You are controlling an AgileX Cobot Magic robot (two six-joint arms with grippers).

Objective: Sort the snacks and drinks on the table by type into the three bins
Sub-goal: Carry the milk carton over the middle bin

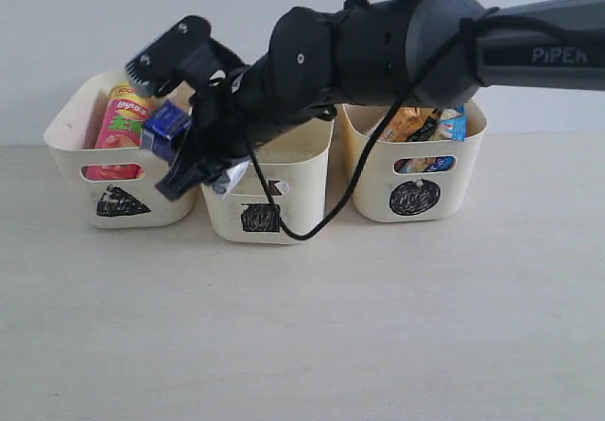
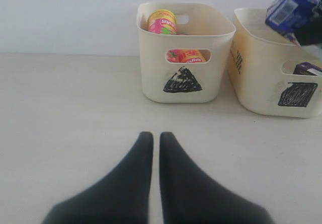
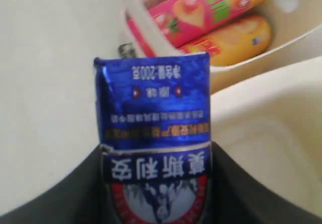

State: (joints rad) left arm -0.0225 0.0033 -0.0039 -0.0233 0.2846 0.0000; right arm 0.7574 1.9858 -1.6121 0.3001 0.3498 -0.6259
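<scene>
Between the right claw's [image 1: 184, 151] pinching fingers, in the exterior view, the purple carton [image 1: 165, 126] hung by the square-marked bin's [image 1: 304, 194] rim, presumably bound for drinks; ahead of the left claw [image 2: 156, 148], pressed together and empty, stood the triangle-marked bin [image 2: 151, 75] of chip tubes [image 2: 162, 21]; the right wrist view confirmed the grip.

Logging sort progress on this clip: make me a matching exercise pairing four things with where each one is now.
Things: 1 pink-red chip tube; 2 blue-purple carton; 3 orange bag; 4 left gripper.
Places: A in the right gripper; B in the circle bin; C in the triangle bin; D over bare table, holding nothing.
Pairs: 1-C; 2-A; 3-B; 4-D.
</scene>
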